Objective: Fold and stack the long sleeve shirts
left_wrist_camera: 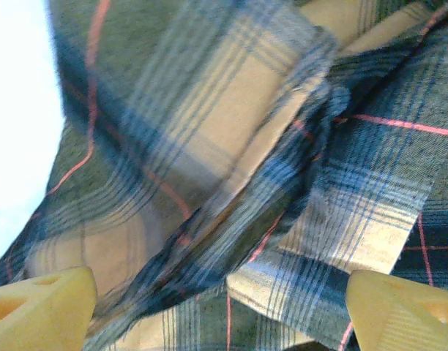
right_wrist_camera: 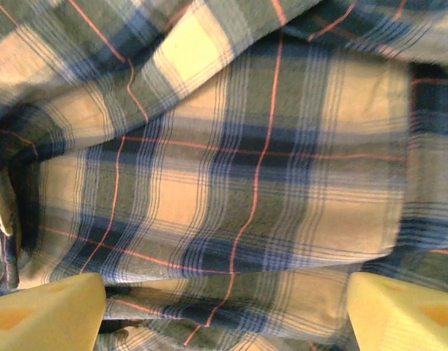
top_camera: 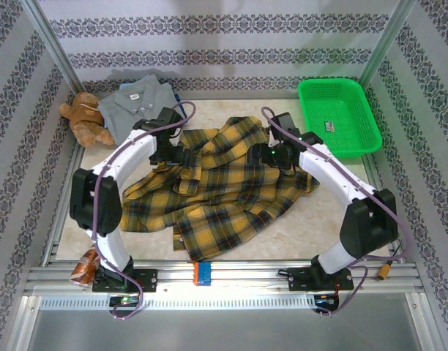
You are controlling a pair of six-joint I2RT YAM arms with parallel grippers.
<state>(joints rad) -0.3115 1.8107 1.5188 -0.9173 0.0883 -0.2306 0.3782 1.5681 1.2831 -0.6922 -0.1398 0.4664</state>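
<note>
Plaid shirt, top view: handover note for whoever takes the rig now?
Left gripper: open, low over the plaid shirt, left part.
Right gripper: open, low over its far right part.
Plaid shirt: rumpled and unfolded in the middle of the table.
Grey shirt: far left corner beside the teddy bear; looks folded.
Done: grey shirt, apparently.
Left: fold the plaid shirt and stack it with the grey shirt.

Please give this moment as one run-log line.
plaid shirt: crumpled, unfolded, centre | left gripper: open above it | right gripper: open above it | grey shirt: back left by teddy bear | basket: back right
</note>
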